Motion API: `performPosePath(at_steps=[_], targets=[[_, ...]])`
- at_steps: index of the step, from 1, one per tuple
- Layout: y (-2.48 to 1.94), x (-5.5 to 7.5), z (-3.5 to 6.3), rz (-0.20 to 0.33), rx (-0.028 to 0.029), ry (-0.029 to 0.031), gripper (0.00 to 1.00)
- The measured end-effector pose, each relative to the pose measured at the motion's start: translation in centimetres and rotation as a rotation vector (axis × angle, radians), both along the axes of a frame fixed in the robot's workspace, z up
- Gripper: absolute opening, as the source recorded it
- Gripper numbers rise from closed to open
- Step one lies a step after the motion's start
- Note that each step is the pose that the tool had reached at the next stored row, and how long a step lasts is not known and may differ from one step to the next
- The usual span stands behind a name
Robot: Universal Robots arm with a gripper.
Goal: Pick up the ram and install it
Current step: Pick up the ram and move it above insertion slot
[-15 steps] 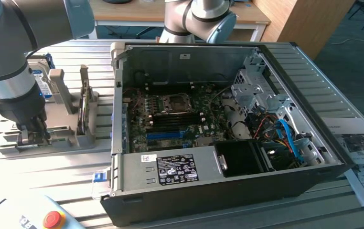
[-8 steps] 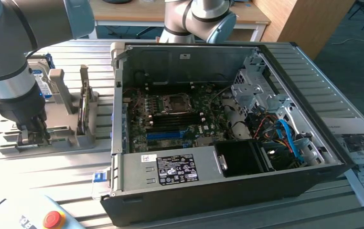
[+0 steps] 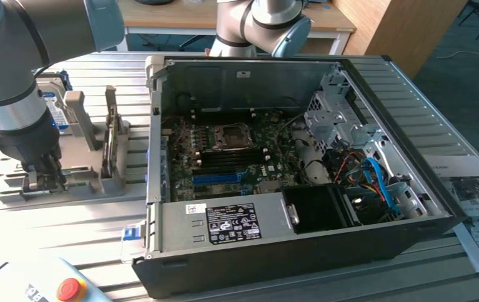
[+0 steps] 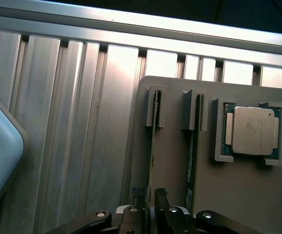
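okay, your end effector (image 4: pixel 150 196) sits astride the ram (image 4: pixel 153 146), clamped or not you can't tell; it's light, stiff, fragile, so you'd best pinch its flat faces mid-length.

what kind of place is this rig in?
Probably a robotics lab bench for PC assembly: an open computer case on a slotted aluminium table, a robot arm over a grey parts holder, and a red stop button near the table's edge.

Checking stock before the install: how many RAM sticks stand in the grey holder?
2: the ram at the gripper, another stick in the next slot, nearer the CPU.
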State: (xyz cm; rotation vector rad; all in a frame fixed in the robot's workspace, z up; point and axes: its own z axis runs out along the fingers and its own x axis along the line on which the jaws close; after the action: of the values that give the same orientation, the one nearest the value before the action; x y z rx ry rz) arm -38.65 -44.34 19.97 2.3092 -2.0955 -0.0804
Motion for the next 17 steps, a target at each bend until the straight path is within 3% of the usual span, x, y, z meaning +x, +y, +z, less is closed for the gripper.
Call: performPosePath(at_steps=[9, 10, 17], targets=[[0.00, 0.00, 0.00, 0.000, 0.0000, 0.0001, 0.23], [0.00, 0.00, 0.00, 0.000, -0.0001, 0.0000, 0.15], [0.00, 0.00, 0.00, 0.000, 0.0000, 0.0000, 0.12]])
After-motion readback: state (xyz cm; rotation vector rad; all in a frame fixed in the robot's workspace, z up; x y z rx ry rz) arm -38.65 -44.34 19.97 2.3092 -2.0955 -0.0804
